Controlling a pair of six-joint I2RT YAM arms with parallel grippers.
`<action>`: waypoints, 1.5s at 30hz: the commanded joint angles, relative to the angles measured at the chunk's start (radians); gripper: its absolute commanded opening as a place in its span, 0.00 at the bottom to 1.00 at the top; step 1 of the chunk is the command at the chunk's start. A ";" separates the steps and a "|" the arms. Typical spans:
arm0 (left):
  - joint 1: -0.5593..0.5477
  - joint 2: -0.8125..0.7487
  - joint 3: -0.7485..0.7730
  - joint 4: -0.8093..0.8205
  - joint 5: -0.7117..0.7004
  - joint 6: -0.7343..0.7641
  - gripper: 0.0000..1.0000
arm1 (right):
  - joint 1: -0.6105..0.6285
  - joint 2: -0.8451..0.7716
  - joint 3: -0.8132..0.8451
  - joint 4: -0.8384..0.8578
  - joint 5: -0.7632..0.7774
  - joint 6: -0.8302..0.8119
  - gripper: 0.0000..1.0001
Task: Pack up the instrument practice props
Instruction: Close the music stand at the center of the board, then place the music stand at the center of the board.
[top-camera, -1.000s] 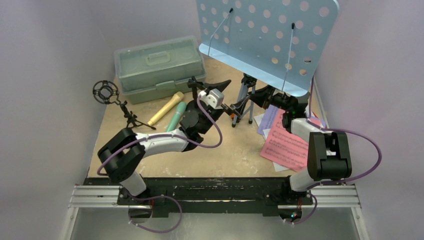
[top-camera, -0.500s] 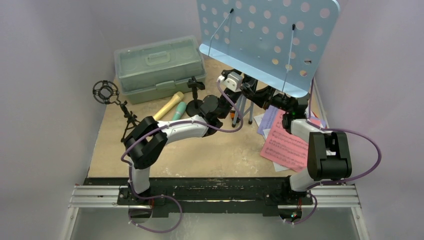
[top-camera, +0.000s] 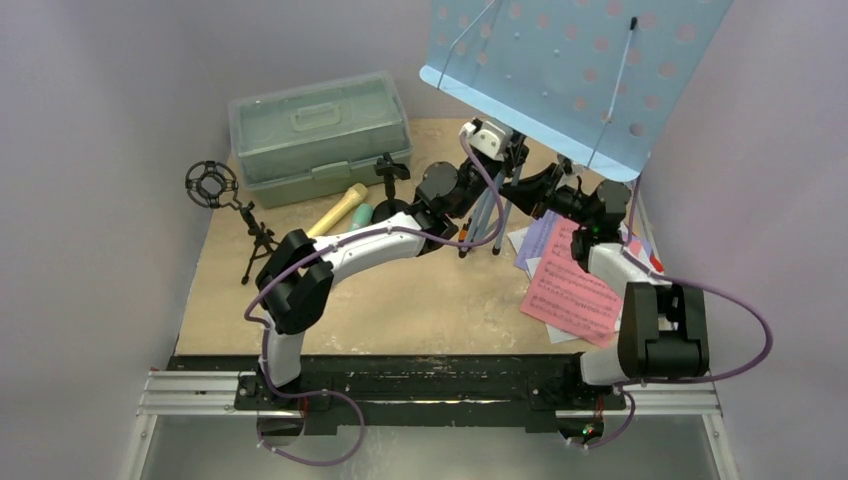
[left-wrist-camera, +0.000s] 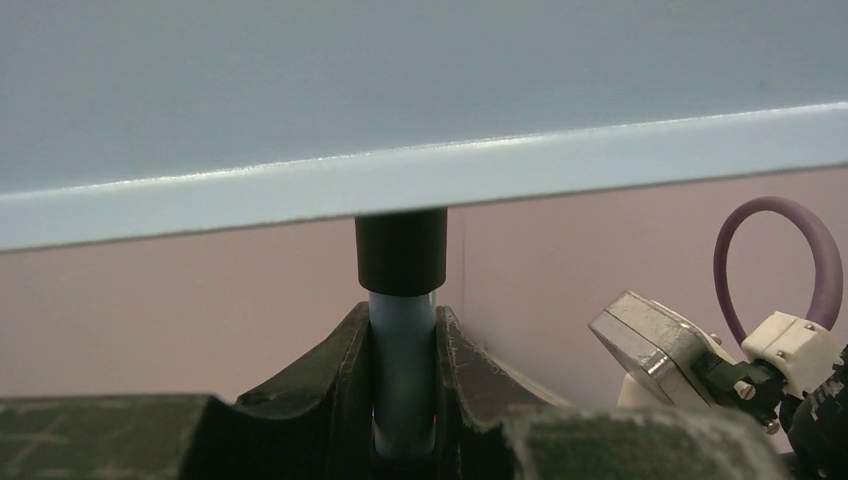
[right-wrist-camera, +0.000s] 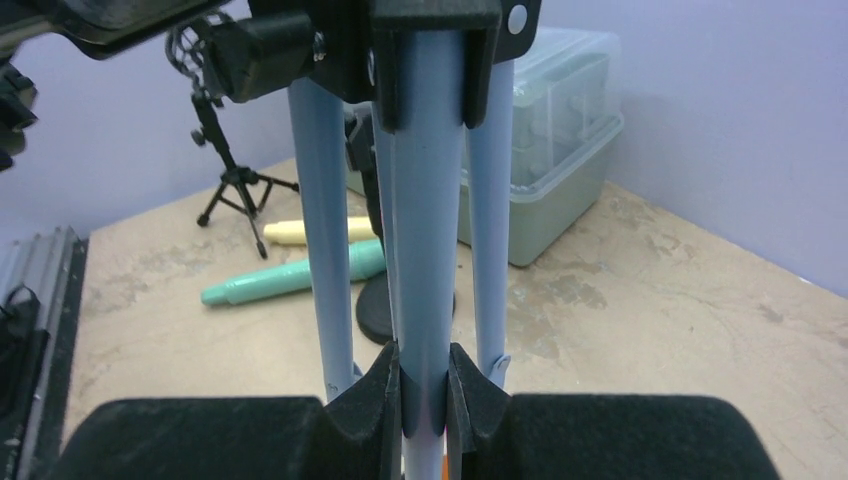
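The light-blue perforated music rack (top-camera: 580, 70) stands at the back right, its panel tilted toward the right wall. My left gripper (top-camera: 505, 158) is shut on the rack's pale-blue post (left-wrist-camera: 403, 360), just under the black collar (left-wrist-camera: 401, 250). Lower down, my right gripper (right-wrist-camera: 425, 385) is shut on the rack's middle tube (right-wrist-camera: 425, 250), between two tripod legs. Tan microphone (top-camera: 333, 213) and teal microphone (top-camera: 361, 214) lie side by side on the table. To the right of them stands the round-base holder (top-camera: 390, 190); the ring-top tripod holder (top-camera: 225, 200) is at the left. Red (top-camera: 575, 290) and purple (top-camera: 540, 235) music sheets lie under my right arm.
A pale green translucent case (top-camera: 318, 130), lid shut, sits at the back left. Purple walls close in on the left, back and right. The rack's panel reaches close to the right wall. The metal rail (top-camera: 430, 390) runs along the near edge.
My left arm swung right from beside the microphones to the rack's post and its jaws closed on it. The rack's panel shifted up and to the right. My right gripper kept its hold.
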 joint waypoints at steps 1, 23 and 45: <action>-0.018 -0.059 0.186 -0.109 0.093 0.016 0.00 | 0.009 -0.188 0.088 0.082 -0.012 0.125 0.00; -0.050 -0.113 0.193 -0.619 0.046 -0.069 0.00 | 0.160 -0.213 -0.175 0.180 0.118 0.690 0.00; 0.063 0.248 0.303 -0.739 0.116 -0.119 0.00 | 0.191 0.210 -0.201 0.410 0.384 0.874 0.00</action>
